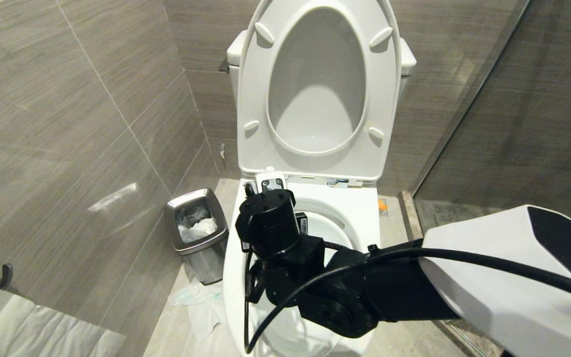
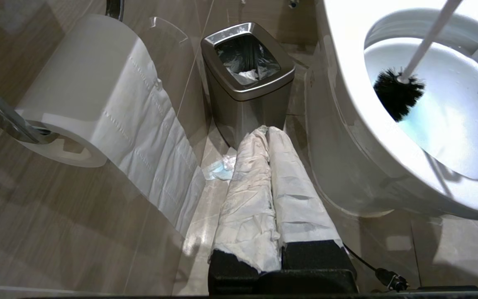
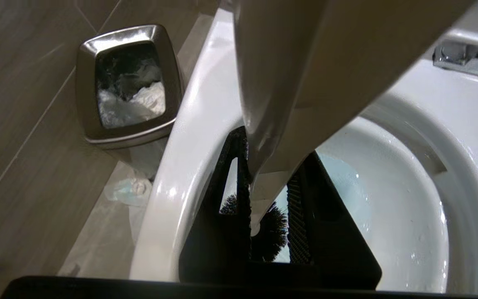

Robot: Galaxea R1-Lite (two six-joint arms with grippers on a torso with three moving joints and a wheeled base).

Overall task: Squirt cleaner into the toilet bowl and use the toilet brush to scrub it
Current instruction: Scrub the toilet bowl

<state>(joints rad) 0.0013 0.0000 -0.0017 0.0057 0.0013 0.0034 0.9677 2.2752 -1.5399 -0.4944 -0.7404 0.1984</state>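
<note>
The right gripper point(image 3: 266, 195) clamps the toilet brush point(image 2: 398, 97) handle – black bristles against the toilet bowl point(image 2: 347, 124) wall. Left gripper point(image 2: 270, 137) fingers pressed together, idle

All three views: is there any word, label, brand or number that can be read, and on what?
None can be read.
Small label on the right arm's wrist above the toilet bowl: too small to read.
Waste bin, toilet paper roll, toilet brush: no lettering visible.

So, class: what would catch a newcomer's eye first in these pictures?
The white toilet bowl with its seat raised against the tiled wall. Over it, the right gripper is shut on the toilet brush, its black head down in the blue-tinted bowl. A steel bin stands beside it.
</note>
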